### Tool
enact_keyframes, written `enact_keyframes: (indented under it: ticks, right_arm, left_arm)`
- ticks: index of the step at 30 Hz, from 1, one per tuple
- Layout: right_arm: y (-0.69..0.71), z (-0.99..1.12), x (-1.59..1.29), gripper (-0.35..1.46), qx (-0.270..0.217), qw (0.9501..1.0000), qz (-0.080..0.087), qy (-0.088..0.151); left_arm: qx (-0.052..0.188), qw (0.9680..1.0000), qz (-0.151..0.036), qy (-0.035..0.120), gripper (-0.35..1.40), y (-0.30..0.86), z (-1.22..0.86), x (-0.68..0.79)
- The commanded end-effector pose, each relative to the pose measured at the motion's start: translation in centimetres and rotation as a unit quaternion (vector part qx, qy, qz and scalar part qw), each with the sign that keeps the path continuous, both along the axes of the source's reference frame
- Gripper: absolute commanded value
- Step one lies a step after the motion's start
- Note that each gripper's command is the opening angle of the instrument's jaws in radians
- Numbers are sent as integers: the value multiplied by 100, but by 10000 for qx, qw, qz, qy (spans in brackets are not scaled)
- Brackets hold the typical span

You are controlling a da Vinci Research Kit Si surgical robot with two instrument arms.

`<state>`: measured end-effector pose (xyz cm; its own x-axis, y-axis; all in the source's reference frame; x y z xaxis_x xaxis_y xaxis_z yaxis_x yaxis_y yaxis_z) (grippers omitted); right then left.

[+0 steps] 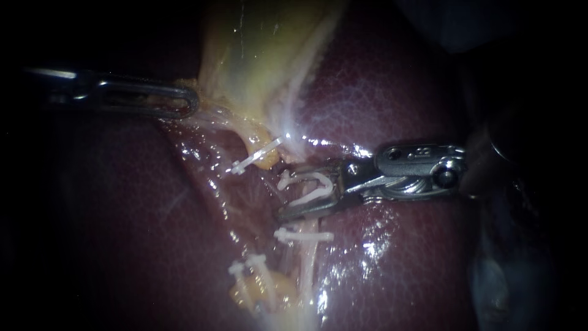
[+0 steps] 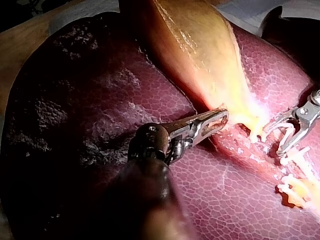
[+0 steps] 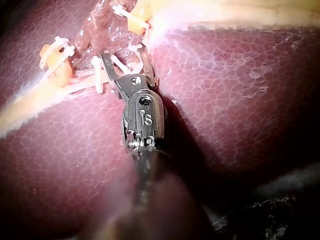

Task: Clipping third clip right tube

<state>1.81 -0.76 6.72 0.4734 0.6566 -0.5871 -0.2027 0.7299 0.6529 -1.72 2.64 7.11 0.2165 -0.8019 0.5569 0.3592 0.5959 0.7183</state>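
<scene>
My right instrument (image 1: pixel 293 191) comes in from the right, its jaws spread around an open white clip (image 1: pixel 304 200) that both jaws touch. The clip straddles the pale right tube (image 1: pixel 309 252), just above a closed clip (image 1: pixel 303 235) on that tube. In the right wrist view the jaws (image 3: pixel 125 57) reach into the clipped tissue ahead. My left instrument (image 1: pixel 187 101) enters from the left, shut on the edge of the yellow gallbladder (image 1: pixel 263 55) near its neck. The left wrist view shows those jaws (image 2: pixel 217 120) pinching that edge.
Dark red liver (image 1: pixel 398 92) surrounds the dissected bed. The left tube carries one clip (image 1: pixel 257 154) high up. Two more clips (image 1: pixel 248 268) sit lower by yellow fat. My right instrument (image 2: pixel 275 140) also shows beyond the left instrument's jaws.
</scene>
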Motion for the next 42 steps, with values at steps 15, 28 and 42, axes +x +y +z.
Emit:
enact_keyframes:
  ticks: [15,28,42]
  right_arm:
    - [0,-76,9,48,226,9978,69,616]
    - [4,-95,-39,48,447,9967,69,667]
    - [3,-18,-34,48,1014,9938,193,423]
  left_arm:
    - [0,10000,-1,-1,-35,0,0,0]
    - [0,10000,-1,-1,-35,0,0,0]
    - [-6,10000,-2,1,-35,-1,2,-1]
